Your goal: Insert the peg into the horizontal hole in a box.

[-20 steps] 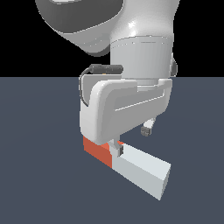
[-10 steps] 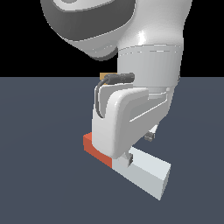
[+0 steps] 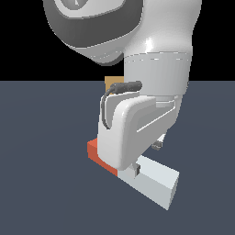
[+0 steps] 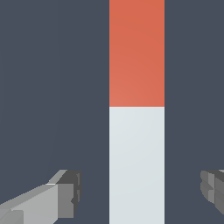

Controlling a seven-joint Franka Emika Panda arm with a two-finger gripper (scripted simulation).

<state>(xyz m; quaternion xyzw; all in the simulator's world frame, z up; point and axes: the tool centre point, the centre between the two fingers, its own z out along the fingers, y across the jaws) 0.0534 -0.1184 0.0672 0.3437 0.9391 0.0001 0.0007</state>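
Wrist view gives us the clearest look at the peg (image 4: 136, 131): a straight, flat-faced bar lying on the dark grey floor (image 4: 52, 87), one stretch red-orange and the rest white, the two colours meeting in a crisp line across its width. Its sides run parallel and its top face is plain and unmarked. The gripper (image 4: 140, 192) sits over the white part with its fingers (image 4: 65, 199) spread wide, one on each side of the bar and both clear of it, floor showing in the gaps, so it holds nothing.

In the exterior view we see the same peg (image 3: 153, 181) lying flat, its red-orange end toward the exterior view's left and its white end, square in section, pointing toward the exterior view's lower right. The arm's white hand hides the middle of it. Behind the arm, a small patch of the tan box (image 3: 112, 83) shows, well apart from the peg; we cannot see its hole.
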